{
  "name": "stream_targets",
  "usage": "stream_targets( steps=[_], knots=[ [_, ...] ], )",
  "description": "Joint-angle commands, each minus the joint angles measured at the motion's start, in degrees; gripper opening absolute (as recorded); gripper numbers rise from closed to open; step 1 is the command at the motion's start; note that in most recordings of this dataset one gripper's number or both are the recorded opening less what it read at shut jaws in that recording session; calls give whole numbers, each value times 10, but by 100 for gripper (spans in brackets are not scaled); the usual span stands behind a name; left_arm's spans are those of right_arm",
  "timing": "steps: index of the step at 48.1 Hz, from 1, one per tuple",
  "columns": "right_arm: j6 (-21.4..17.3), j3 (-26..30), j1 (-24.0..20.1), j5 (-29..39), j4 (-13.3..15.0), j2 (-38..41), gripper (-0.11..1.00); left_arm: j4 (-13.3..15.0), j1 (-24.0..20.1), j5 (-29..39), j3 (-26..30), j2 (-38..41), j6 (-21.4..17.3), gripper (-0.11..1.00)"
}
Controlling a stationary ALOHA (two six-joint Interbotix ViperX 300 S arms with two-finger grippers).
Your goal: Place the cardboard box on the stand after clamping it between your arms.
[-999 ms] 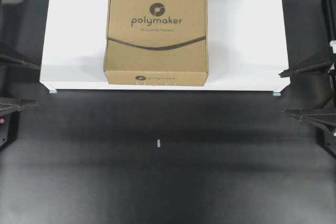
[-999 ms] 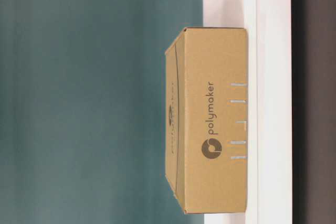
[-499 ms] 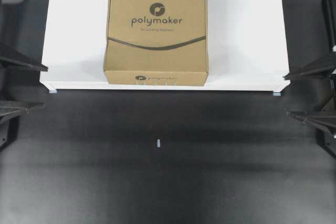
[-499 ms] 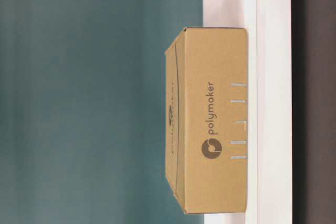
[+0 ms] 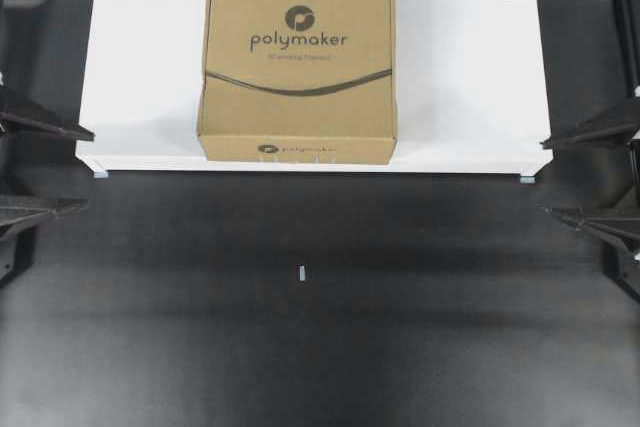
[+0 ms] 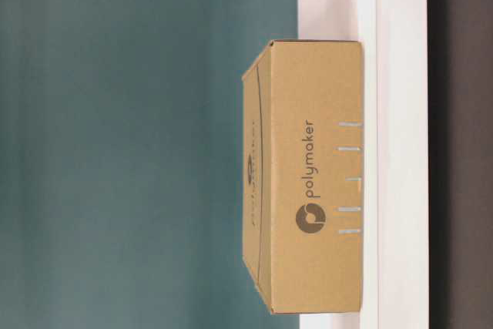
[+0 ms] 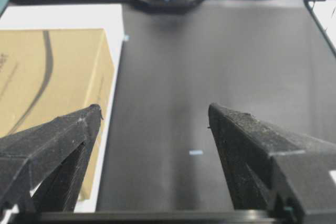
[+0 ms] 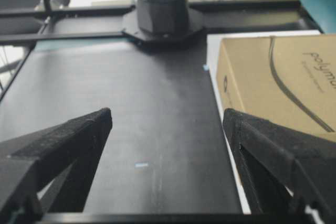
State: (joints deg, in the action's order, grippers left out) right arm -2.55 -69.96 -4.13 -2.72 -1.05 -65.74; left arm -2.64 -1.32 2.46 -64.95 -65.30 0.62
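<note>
1. At the left edge of the overhead view, the left claw is seen spread wide and empty, one finger level with the front of the stand and the other over the dark bench.
2. On the middle of the stand, reaching nearly to its front edge, the cardboard box is found lying flat, logo upward, well apart from both claws; the placing is judged already done.
3. At the right edge, the right claw is likewise seen spread wide with nothing held, mirroring the left.
4. The step in hand is judged to be the clearing of the arms. It is best done by keeping both claws spread and drawn straight outward, away from the box sides, so that the box is not dragged or turned on the smooth white top.
5. From the table-level view, which is turned sideways, the box is shown seated flush on the stand with no lifted corner, which cannot be judged from above. No claw appears there.
6. From the left wrist view, the box's side wall and the stand's near corner are shown beside the left claw; only there and in the right wrist view is a small pale mark on the bench seen between the fingers.
</note>
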Motion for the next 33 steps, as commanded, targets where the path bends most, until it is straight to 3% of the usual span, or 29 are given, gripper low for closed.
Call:
stream_targets(
  steps=[1,12,22,33],
  knots=[
    [-4,-3,5,-2,-1,2,82,-1,1,-2,4,1,1,80],
    [-4,-24,5,0,-1,-11,82,-1,1,31,4,-7,0,80],
    [-4,-47,5,0,-2,-45,82,0,1,100,4,-9,2,80],
    [-1,-53,5,4,-1,-76,82,-1,-1,58,4,-6,-8,80]
  ],
)
